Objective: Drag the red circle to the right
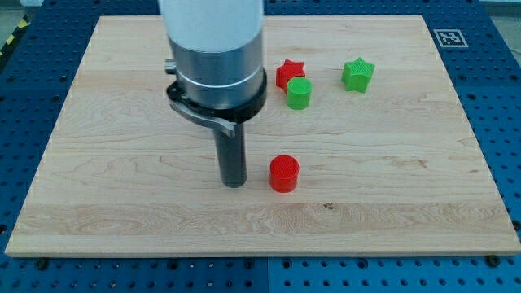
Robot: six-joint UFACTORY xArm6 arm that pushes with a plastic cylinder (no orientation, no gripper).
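Note:
The red circle (284, 173), a short red cylinder, stands on the wooden board (122, 187) a little below the middle. My tip (234, 184) rests on the board just to the view's left of the red circle, with a small gap between them. The dark rod rises from the tip into the arm's grey and white body, which hides part of the board's upper middle.
A red star (287, 72) lies at the upper middle with a green cylinder (299, 94) touching its lower right side. A green star (357, 74) lies farther right. A marker tag (449, 37) sits at the board's top right corner.

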